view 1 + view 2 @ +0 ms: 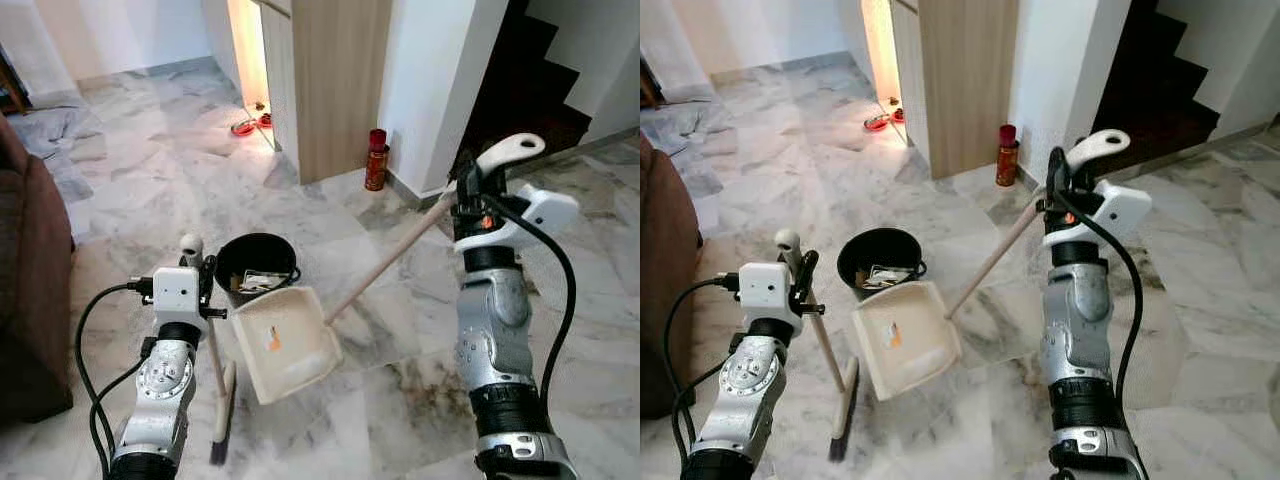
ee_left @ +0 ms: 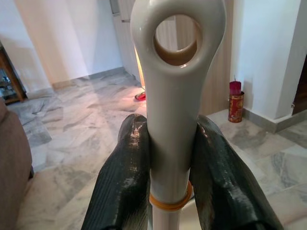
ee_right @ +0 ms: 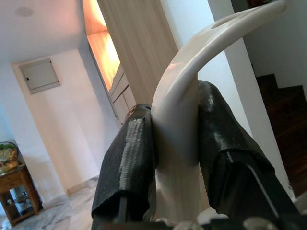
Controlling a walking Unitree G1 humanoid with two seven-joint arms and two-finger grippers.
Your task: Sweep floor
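My left gripper (image 1: 203, 268) is shut on the cream handle of a broom (image 1: 215, 368); the broom stands nearly upright, its dark bristle head (image 1: 219, 438) down on the marble floor. In the left wrist view the two black fingers (image 2: 124, 177) clamp the handle (image 2: 172, 120) just below its hanging loop. My right gripper (image 1: 468, 188) is shut on the curved top of the dustpan's long handle (image 1: 390, 265). The cream dustpan (image 1: 285, 342) hangs tilted beside a black bucket (image 1: 256, 262), with a small orange scrap (image 1: 273, 344) lying in it. The bucket holds some litter.
A brown sofa (image 1: 30, 290) stands close on the left. Ahead are a wooden cabinet (image 1: 330, 80), a red can (image 1: 376, 160) at the white wall's foot, red slippers (image 1: 248, 125) by a lit cabinet niche, and dark stairs (image 1: 530, 80) at right. Dark marble veins mark the floor between the arms.
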